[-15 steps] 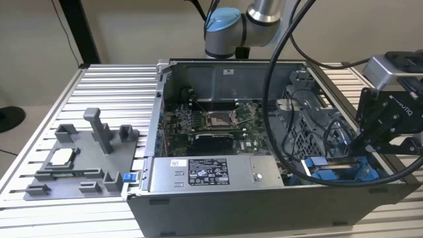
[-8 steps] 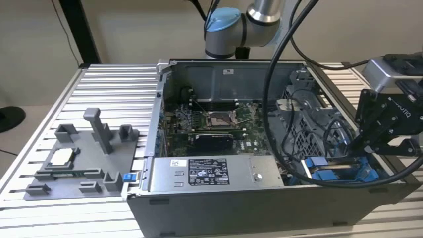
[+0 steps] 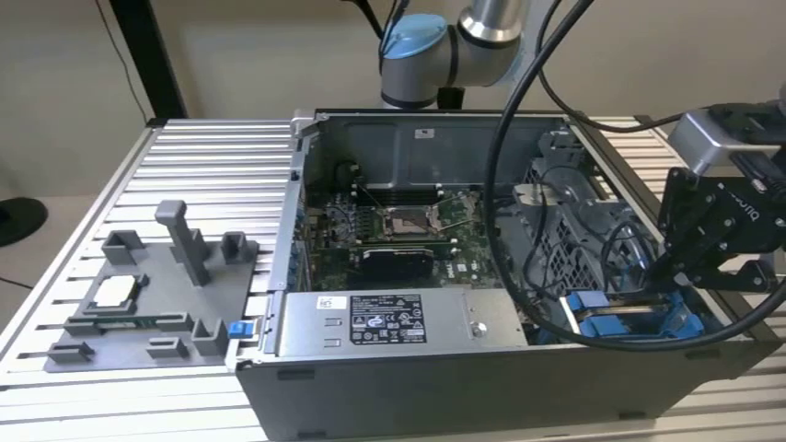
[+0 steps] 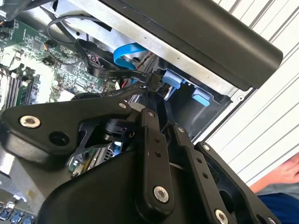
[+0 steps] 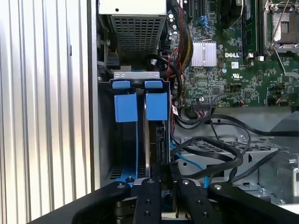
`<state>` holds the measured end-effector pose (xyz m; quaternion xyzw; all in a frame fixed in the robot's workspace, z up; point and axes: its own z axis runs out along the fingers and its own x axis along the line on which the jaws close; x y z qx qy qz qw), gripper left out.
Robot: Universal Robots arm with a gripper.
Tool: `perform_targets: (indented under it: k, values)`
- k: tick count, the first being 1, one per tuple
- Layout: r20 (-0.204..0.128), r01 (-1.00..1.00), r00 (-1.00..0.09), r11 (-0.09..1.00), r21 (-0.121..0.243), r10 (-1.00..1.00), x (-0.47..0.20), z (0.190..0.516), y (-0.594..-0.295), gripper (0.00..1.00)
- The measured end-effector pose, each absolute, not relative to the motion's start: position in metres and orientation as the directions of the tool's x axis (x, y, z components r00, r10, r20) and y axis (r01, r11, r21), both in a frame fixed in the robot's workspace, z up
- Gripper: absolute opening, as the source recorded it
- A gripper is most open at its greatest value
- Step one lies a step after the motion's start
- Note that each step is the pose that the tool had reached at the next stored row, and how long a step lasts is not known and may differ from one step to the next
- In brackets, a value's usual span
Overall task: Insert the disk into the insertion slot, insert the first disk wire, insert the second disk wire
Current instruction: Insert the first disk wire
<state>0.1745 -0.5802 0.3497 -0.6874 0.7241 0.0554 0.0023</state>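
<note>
1. I have the gripper (image 5: 161, 170) down inside the open computer case (image 3: 467, 387), at the corner that holds the drive bay.
2. Its fingers (image 4: 149, 140) are drawn close together and pinch the plug of a black disk wire (image 4: 153, 83). The plug sits right at the fingertips, and the wire curves away from the hand across the case.
3. The disk (image 5: 158, 140) stands on edge in its slot, straight ahead of the fingertips. The tab of its blue carrier frame is at the end farthest from the hand.
4. One slot over, just beside the disk, I see a second blue carrier (image 5: 125, 107).
5. A flat blue cable (image 4: 128, 52) lies just past the plug, beyond the fingertips.
6. The motherboard (image 5: 224, 74) spreads out ahead of the hand and off to one side.
7. The silver power-supply box (image 3: 368, 322) sits beyond the disk's far end from the hand. In the exterior view it lies to the gripper's left.
8. Outside the case and well apart from the hand, a grey fixture (image 3: 154, 304) rests on the slatted table (image 3: 184, 157).
9. In the second wrist view, a person's hand (image 4: 286, 171) shows behind the gripper body, outside the case wall.
</note>
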Motion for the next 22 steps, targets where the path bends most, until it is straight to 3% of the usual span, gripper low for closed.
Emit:
perform_targets:
  k: [22]
  values:
    - [-0.08, -0.997, -0.037, 0.031, 0.069, -0.996, 0.1701, 0.3441, -0.5755, 0.0]
